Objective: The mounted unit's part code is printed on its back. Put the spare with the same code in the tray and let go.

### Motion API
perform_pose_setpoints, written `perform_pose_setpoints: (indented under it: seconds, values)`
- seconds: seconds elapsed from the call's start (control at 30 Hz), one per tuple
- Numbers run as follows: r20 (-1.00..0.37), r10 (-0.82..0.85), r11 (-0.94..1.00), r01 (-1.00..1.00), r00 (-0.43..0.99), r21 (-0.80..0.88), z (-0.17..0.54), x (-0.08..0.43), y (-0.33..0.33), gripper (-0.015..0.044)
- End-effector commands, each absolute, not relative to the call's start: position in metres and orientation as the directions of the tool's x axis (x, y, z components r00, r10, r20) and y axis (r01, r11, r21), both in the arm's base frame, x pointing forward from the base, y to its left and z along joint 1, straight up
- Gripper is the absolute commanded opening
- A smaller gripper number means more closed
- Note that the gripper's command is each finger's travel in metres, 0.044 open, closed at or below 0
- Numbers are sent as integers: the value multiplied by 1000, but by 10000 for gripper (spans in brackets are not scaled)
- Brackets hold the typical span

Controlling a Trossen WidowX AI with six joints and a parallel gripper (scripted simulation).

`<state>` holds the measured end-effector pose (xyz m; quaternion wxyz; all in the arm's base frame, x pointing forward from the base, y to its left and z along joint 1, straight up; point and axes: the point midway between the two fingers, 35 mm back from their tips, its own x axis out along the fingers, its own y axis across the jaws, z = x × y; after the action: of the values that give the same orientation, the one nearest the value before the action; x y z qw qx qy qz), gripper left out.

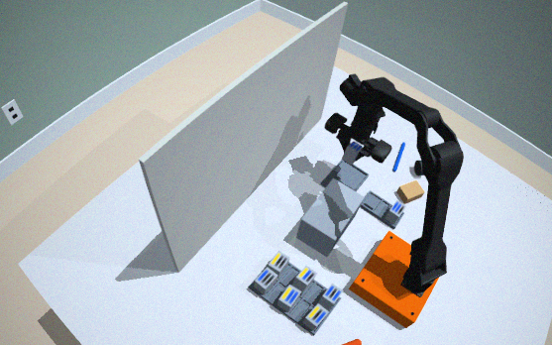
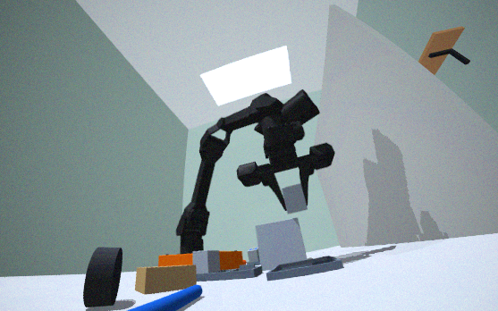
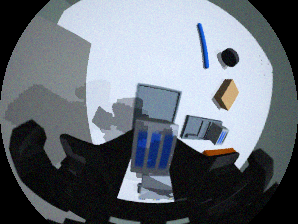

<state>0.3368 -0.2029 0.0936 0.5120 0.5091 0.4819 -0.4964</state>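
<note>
My gripper (image 1: 353, 151) (image 2: 295, 207) (image 3: 150, 133) is shut on a grey spare with three blue bars, held in the air. The spare (image 1: 352, 154) (image 2: 293, 197) (image 3: 154, 125) overlaps the near edge of the shallow grey tray (image 1: 359, 186) (image 2: 330, 265) (image 3: 159, 89) in the wrist view. No part shows lying in the tray. The mounted unit (image 1: 392, 218) (image 2: 206, 261) (image 3: 215, 131) sits at the end of its flat grey mount (image 1: 376, 202) (image 2: 233, 274) (image 3: 195, 125); blue bars show on its face. Other spares with blue, yellow and black bars stand on the rack (image 1: 311, 293).
A large grey block (image 1: 316, 233) (image 2: 281, 243) stands between the tray and the rack. A tall grey panel (image 1: 237, 144) (image 2: 375, 112) runs along one side. A tan block (image 1: 409, 192) (image 2: 166, 279) (image 3: 226, 95), a blue rod (image 1: 398, 157) (image 3: 202, 45) and a black disc (image 2: 102, 277) (image 3: 230, 57) lie near the mount.
</note>
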Motion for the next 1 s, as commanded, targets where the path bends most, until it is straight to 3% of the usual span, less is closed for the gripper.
perform_pose_setpoints:
  seconds: [0.0, 0.97]
  values:
    - [-999, -17, -16, 999, 33, 33, 87, 335, -203, 0]
    - [-999, -17, -16, 999, 33, 33, 63, 335, -203, 0]
